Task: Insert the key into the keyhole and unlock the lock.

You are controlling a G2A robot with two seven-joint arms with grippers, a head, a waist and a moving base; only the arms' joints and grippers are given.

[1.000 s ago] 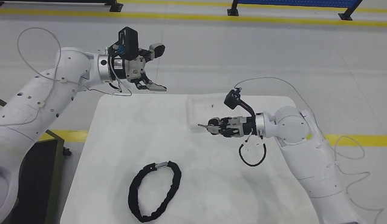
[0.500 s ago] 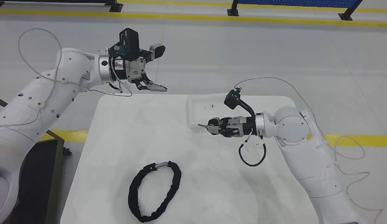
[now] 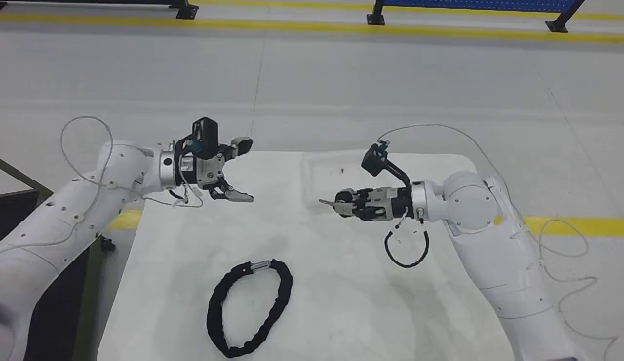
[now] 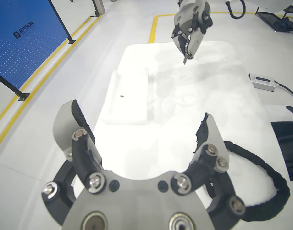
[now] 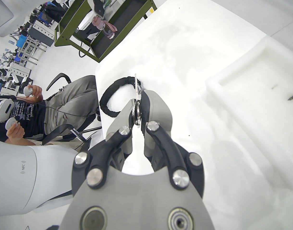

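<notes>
White glossy left arm (image 3: 93, 178) and right arm (image 3: 483, 220), rounded shells, small grey mark (image 5: 23, 168) on one shell. On left gripper (image 4: 139, 111), right gripper (image 5: 137, 101): silver plates, black link bars, round screws (image 4: 96, 179), ribbed black pads (image 4: 80, 117). Black cable (image 4: 235, 17) at right wrist.

The black fabric-sleeved cable lock (image 3: 281, 288) lay in a closed loop on the white table (image 3: 390, 302), its silver joint (image 3: 255, 266) on the far side. The small metal key (image 3: 325, 203) was pinched in the right gripper (image 3: 340, 203), held above the table and well apart from the lock.
</notes>
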